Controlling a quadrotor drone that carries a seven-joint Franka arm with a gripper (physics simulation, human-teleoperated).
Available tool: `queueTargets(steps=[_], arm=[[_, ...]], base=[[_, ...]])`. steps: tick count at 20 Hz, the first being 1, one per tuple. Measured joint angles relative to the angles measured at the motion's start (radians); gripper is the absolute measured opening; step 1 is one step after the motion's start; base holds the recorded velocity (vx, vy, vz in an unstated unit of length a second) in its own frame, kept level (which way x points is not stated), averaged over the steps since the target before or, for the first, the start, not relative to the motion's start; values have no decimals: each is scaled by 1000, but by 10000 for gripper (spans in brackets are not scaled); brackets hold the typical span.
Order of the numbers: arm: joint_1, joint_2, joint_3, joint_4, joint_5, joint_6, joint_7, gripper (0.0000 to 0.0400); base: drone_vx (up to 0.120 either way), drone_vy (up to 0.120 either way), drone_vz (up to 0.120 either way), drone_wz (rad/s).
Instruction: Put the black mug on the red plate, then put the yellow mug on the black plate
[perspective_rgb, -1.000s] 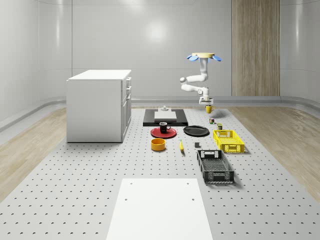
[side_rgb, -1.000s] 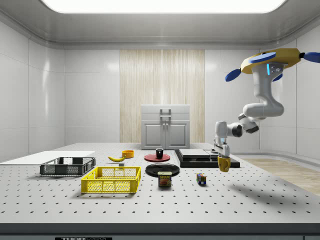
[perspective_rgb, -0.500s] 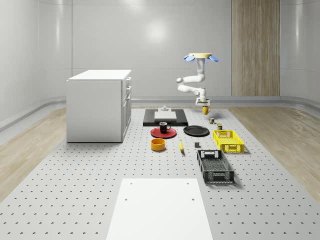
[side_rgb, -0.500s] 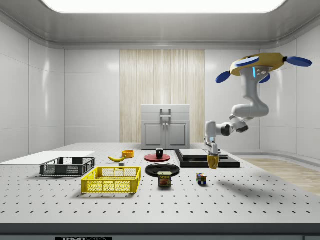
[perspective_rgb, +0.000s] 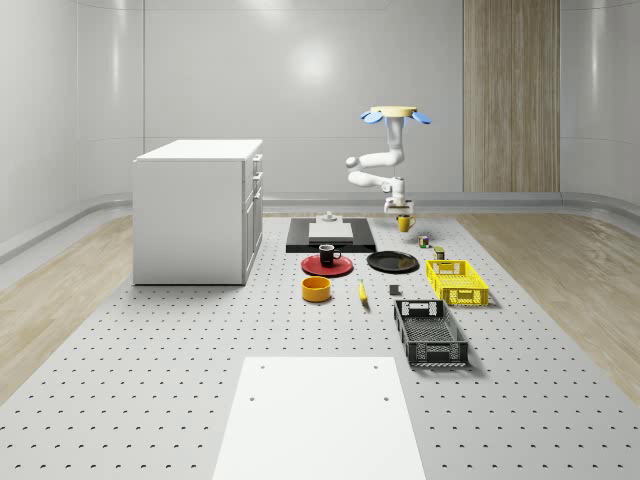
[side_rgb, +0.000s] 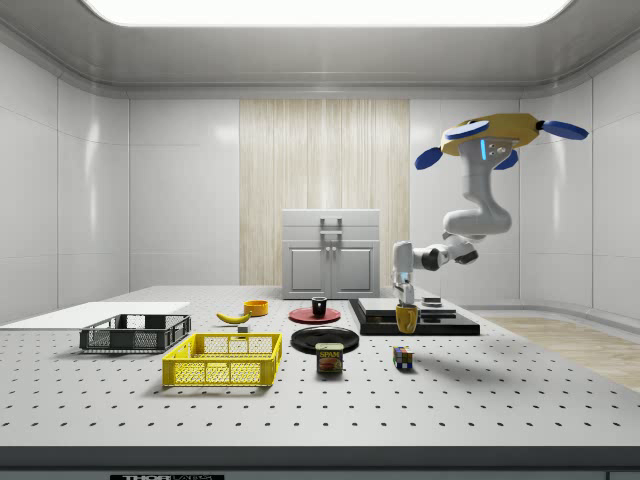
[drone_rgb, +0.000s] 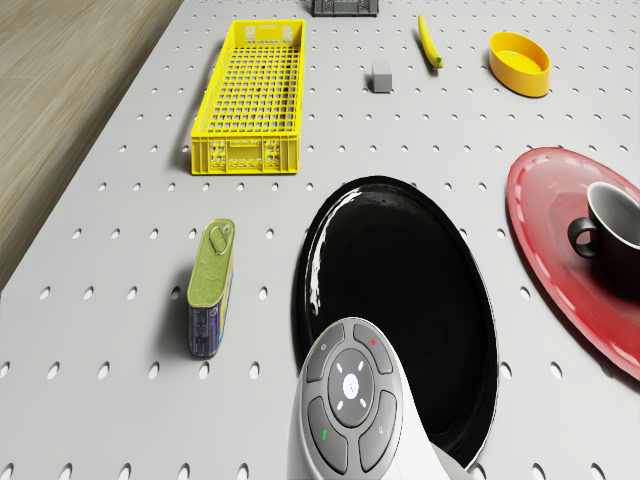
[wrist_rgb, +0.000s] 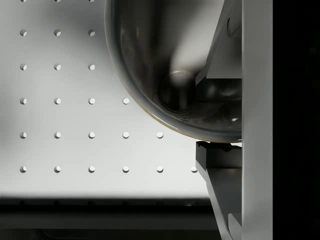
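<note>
Drone (side_rgb: 492, 135) hovers in the air above the far part of the worktop (perspective_rgb: 150, 380), beyond the black plate (perspective_rgb: 392, 262). The arm hangs below it, bent at the elbow, with the wrist pointing down.

The jaws are clenched on the rim of the yellow mug (side_rgb: 406, 319), one finger (wrist_rgb: 222, 172) outside the wall and the other inside the cup. The mug hangs upright, clear of the worktop. In the side view it sits in front of the black slab (side_rgb: 440, 325), to the right of the black plate (side_rgb: 325, 339). In the whole-scene view the yellow mug (perspective_rgb: 404, 223) is beyond the black plate and above it, not over its centre.

The black mug (perspective_rgb: 326, 254) stands upright on the red plate (perspective_rgb: 312, 267), handle toward the black plate. The drone view confirms the black mug (drone_rgb: 612, 222) sits inside the rim of the red plate (drone_rgb: 550, 245). The black plate (drone_rgb: 400, 300) lies bare just beside it.

Other items on the worktop:
- yellow crate (perspective_rgb: 457, 281), near the black plate, on the whole-scene view's right;
- dark crate (perspective_rgb: 430, 333), nearer the camera;
- tin can (drone_rgb: 211, 287), standing upright beside the black plate;
- banana (perspective_rgb: 362, 292) and yellow bowl (perspective_rgb: 317, 288), side by side;
- small grey block (drone_rgb: 381, 76);
- small coloured cube (side_rgb: 402, 358);
- white cabinet (perspective_rgb: 198, 210), on the whole-scene view's left.
</note>
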Motion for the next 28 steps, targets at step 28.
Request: queueTargets(steps=[28], arm=[[-2, -3, 1, 0, 2, 3, 2, 110]], base=[[120, -84, 0, 0]])
